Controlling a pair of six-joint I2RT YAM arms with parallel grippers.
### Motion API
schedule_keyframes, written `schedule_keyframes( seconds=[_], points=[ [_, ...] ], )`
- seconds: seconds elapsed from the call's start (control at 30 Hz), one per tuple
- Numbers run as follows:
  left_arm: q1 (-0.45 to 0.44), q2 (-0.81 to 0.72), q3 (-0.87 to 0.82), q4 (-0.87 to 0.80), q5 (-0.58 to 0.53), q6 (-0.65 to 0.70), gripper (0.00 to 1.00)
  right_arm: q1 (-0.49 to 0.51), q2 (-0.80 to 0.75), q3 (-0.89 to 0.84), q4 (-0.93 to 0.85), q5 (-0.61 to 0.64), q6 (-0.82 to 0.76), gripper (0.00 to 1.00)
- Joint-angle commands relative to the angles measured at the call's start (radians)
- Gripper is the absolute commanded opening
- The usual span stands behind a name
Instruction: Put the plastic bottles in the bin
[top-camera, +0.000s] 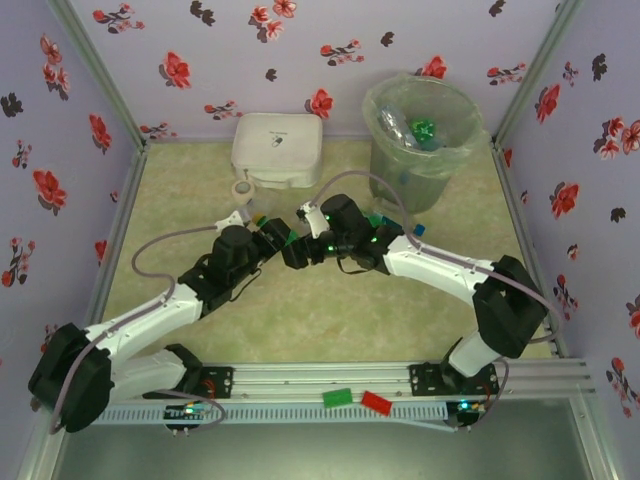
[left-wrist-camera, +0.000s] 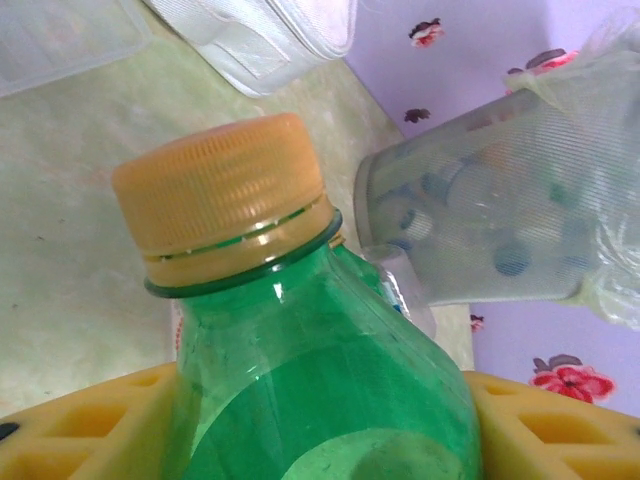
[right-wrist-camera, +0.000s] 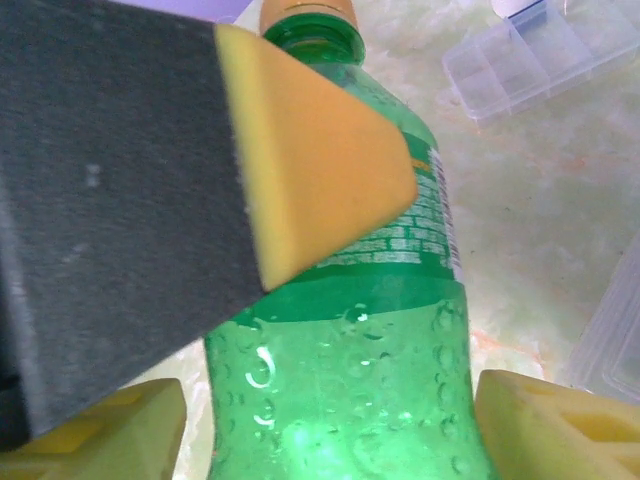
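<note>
Overhead, the two arms meet at mid-table over one green bottle (top-camera: 278, 238). The left pincer (top-camera: 266, 238) comes in from the left and the right pincer (top-camera: 297, 248) from the right. It looks like a handover: the bin (top-camera: 420, 150) stands at the far right corner, nearer the right arm, so passing the bottle across would spare the left arm a long reach. Other bottles already lie inside the bin's bag. A white box (top-camera: 277, 148) sits to the left of the bin, apart from it.

From the left wrist, the bottle (left-wrist-camera: 310, 380) points cap-first toward the camera. The left pincer (left-wrist-camera: 320, 435) is pinching its body, with a yellow pad (left-wrist-camera: 90, 425) pressed against each flank. The grip sits high on the body, leaving the cap end free. The bin (left-wrist-camera: 480, 220) shows beyond the cap, well apart.

From the right wrist, the same bottle (right-wrist-camera: 350, 380) runs between the right pincer's (right-wrist-camera: 340, 435) yellow pads (right-wrist-camera: 560, 420). These bracket the lower body, partly drawn in. One pad seems to touch and the other shows a sliver of gap, so I cannot tell whether it grips yet. Higher up, a pad of the left pincer (right-wrist-camera: 310, 170) presses the labelled part. My judgement is that the left should not let go until the right has a firm hold.
</note>
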Motion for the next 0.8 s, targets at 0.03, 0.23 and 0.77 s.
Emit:
schedule_keyframes(
  seconds=[0.03,0.23,0.77],
  points=[
    [0.004,-0.034,0.002,0.05,0.051,0.008,0.48,0.009,0.028,0.033,0.008,-0.006,0.0,0.59],
    [0.011,-0.033,0.016,0.05,0.081,0.004,0.66,0.009,0.017,0.049,-0.003,-0.004,-0.02,0.45],
    [0.185,-0.163,-0.032,-0.036,0.078,0.079,1.0,-0.132,-0.177,0.031,-0.124,0.206,-0.051,0.4]
  ],
)
